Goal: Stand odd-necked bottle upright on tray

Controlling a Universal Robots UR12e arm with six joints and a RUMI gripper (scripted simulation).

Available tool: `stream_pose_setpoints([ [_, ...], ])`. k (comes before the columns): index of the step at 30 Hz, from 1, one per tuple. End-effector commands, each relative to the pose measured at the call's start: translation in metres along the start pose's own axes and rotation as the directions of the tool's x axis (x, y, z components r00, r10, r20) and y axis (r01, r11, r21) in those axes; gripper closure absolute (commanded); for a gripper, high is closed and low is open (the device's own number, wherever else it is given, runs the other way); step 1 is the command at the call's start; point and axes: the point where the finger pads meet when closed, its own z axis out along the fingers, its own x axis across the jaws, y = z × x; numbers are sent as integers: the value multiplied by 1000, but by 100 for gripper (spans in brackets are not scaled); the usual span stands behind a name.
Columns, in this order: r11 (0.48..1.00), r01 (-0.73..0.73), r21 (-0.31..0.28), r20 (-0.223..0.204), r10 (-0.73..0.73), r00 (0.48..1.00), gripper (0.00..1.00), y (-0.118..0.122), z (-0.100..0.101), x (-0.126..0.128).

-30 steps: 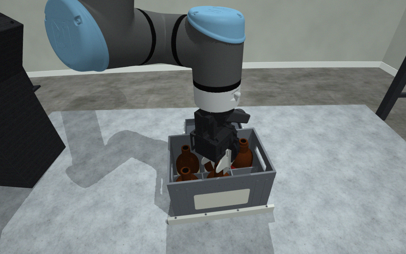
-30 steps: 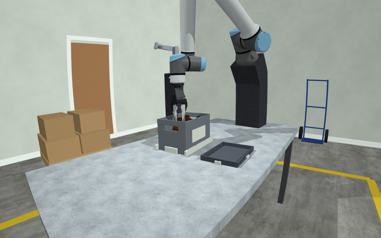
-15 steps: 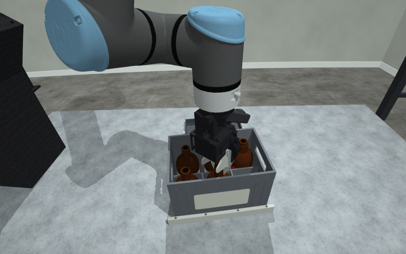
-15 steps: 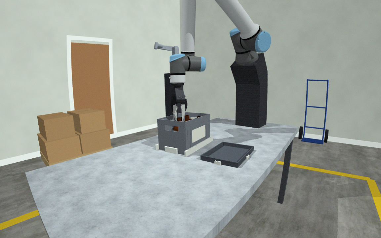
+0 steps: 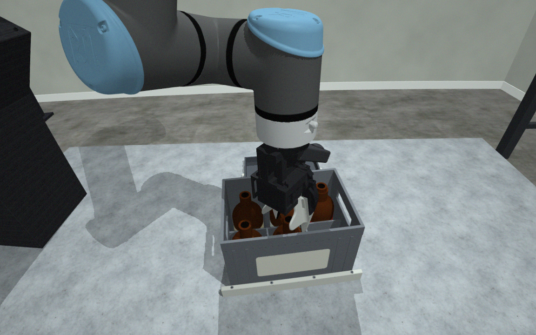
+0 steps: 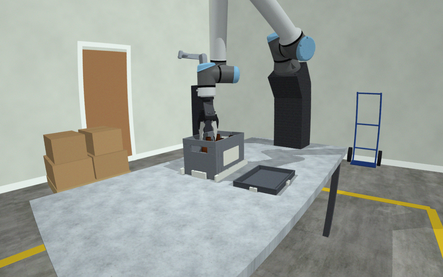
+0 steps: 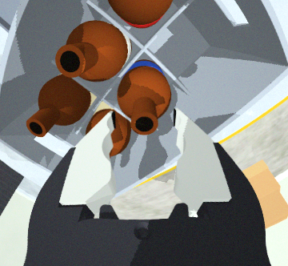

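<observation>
The grey crate [image 5: 240, 264] [image 6: 200, 166] holds five brown bottles. My gripper [image 5: 278, 218] [image 6: 208, 138] [image 7: 144, 110] points down into it and is open. Its white fingertips stand on either side of the neck of the blue-banded bottle [image 5: 280, 230] [image 7: 142, 90], with gaps on both sides. The red-banded bottle [image 5: 323, 207] [image 7: 140, 7], white-banded bottle [image 7: 100, 51] and back left bottle [image 5: 247, 214] [image 7: 64, 99] stand around. The front left bottle [image 5: 243, 235] [image 7: 121, 134] is partly behind a finger in the wrist view. Which neck differs I cannot tell. The dark tray [image 5: 253, 166] [image 6: 264, 177] is empty.
Low dividers split the crate; its front right compartment in the top view is empty. A pale rail [image 5: 291, 283] [image 6: 230, 170] runs along the crate's long side. Small pale blocks [image 6: 253, 189] [image 6: 287, 182] sit against the tray. The black robot pedestal [image 6: 291, 117] stands behind the table.
</observation>
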Motion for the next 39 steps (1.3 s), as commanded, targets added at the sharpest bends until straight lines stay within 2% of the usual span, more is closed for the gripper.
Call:
stream_pose_setpoints([
  [1,1000,0,0,-1,0,1000,62,0,0,0],
  [29,1000,0,0,-1,0,1000,62,0,-1,0],
  [39,1000,0,0,-1,0,1000,62,0,-16,0],
])
